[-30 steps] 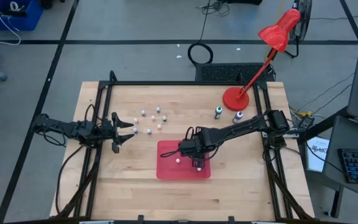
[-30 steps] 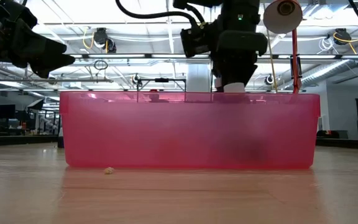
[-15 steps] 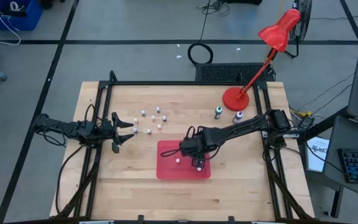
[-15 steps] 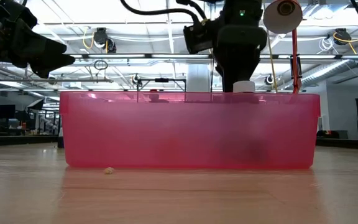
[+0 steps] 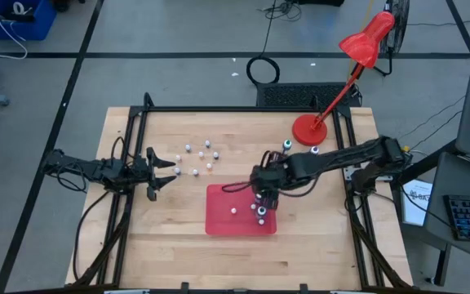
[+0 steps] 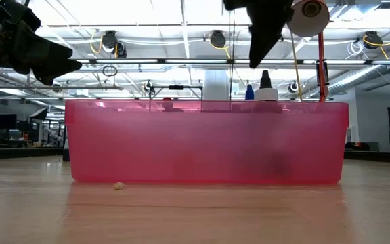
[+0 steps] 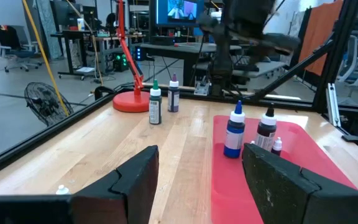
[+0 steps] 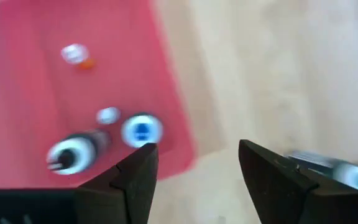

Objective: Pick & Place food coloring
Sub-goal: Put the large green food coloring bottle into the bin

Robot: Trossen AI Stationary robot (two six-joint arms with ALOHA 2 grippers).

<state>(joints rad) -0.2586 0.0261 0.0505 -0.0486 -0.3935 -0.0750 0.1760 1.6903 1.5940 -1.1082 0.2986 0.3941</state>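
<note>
A red tray [image 5: 219, 220] lies at mid-table. Inside it stand a blue-topped bottle [image 7: 234, 133] and a dark, black-topped bottle [image 7: 266, 130], with two tiny bottles [image 7: 277, 146] beside them and another tiny one [image 5: 234, 210] apart. My right gripper [image 5: 259, 194] hangs open above the tray's right part and touches nothing; in its wrist view [image 8: 194, 165] the bottle tops show below it. Several tiny bottles [image 5: 199, 155] rest on the wood left of centre. A green-topped bottle [image 5: 286, 146] and another bottle [image 5: 313, 151] stand near the lamp. My left gripper [image 5: 166, 170] waits open at the left.
A red desk lamp has its base [image 5: 308, 128] on the far right of the table, its arm slanting up over the edge. Black frame rails [image 5: 137, 122] run along the table's sides. In the low view the tray's wall [image 6: 202, 142] hides what stands behind it.
My right gripper set the black-topped bottle down in the tray beside the blue-topped one and let go. It then rose clear and drew back toward the table's right and far side. The bottle now stands upright on its own.
</note>
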